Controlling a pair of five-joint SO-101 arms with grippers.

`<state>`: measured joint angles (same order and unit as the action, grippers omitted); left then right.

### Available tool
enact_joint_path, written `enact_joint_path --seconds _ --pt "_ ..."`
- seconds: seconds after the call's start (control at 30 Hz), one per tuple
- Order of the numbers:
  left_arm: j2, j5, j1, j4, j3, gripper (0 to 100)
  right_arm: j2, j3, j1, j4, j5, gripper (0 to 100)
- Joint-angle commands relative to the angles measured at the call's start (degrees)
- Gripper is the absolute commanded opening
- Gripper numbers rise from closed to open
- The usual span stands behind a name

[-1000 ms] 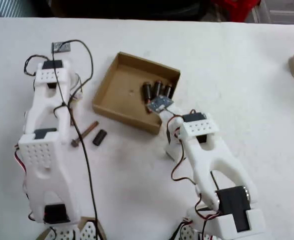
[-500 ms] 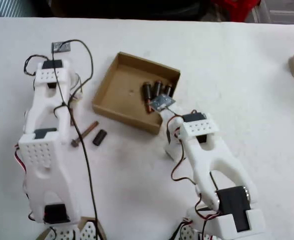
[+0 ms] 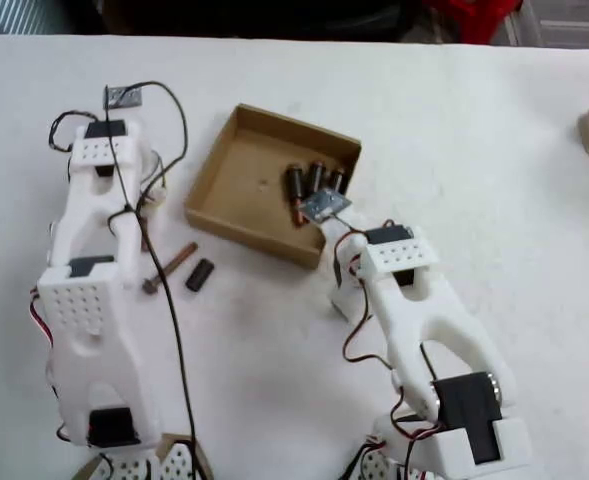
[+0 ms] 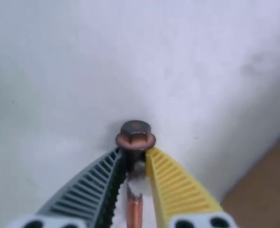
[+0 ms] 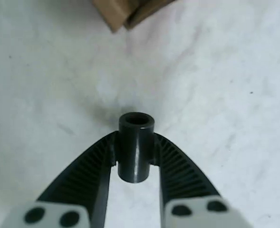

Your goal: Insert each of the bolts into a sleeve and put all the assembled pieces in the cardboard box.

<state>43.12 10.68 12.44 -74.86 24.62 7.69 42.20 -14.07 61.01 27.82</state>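
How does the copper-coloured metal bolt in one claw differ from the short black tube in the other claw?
The copper-coloured metal bolt is a thin shaft with a wide flanged head; the short black tube is thicker, plain and hollow. The bolt sits in the left gripper, between grey and yellow fingers; the tube in the right gripper, between black ones. Both are clamped lengthwise.

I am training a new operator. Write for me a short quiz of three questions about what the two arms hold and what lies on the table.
1. True or false: the left gripper is open.
2. The right gripper holds: A) nothing, B) a black sleeve, C) a cable.
3. Fill in: on the table beside the cardboard box lie a loose sleeve and a loose ____.
Key: 1 false, it is shut on a copper bolt; 2 B; 3 bolt.
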Motion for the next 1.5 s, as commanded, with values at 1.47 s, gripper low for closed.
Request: enact_joint_path --seconds 1.47 --pt "-0.1 0.5 -0.3 2.6 1.8 2 16.5 18.6 -15.3 -36.8 -27.2 1.7"
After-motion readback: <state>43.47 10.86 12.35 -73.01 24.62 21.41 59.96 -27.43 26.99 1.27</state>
